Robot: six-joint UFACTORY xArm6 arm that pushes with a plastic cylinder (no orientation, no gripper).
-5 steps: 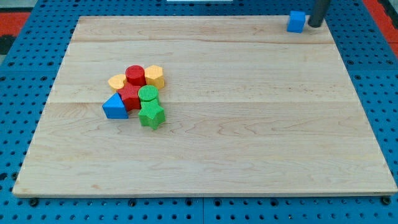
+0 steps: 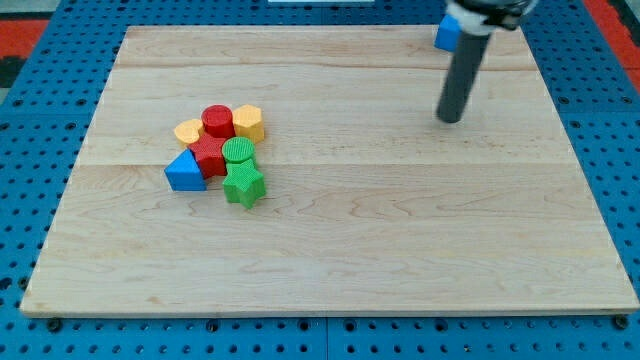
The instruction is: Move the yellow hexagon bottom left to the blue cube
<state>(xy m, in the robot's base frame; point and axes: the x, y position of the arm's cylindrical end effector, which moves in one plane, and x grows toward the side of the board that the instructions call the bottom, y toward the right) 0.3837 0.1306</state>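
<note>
The yellow hexagon sits at the right end of a cluster of blocks on the left half of the wooden board. The blue cube is at the view's top right, near the board's far edge, partly hidden behind the rod. My tip is moving over the board below the blue cube and far to the right of the yellow hexagon, touching no block.
The cluster also holds a red cylinder, a yellow block, a red block, a blue triangle, a green cylinder and a green star. A blue pegboard surrounds the board.
My tip has moved from the top right corner beside the blue cube down and left over the board. The blue cube has shifted a little to the left. The cluster has not moved.
</note>
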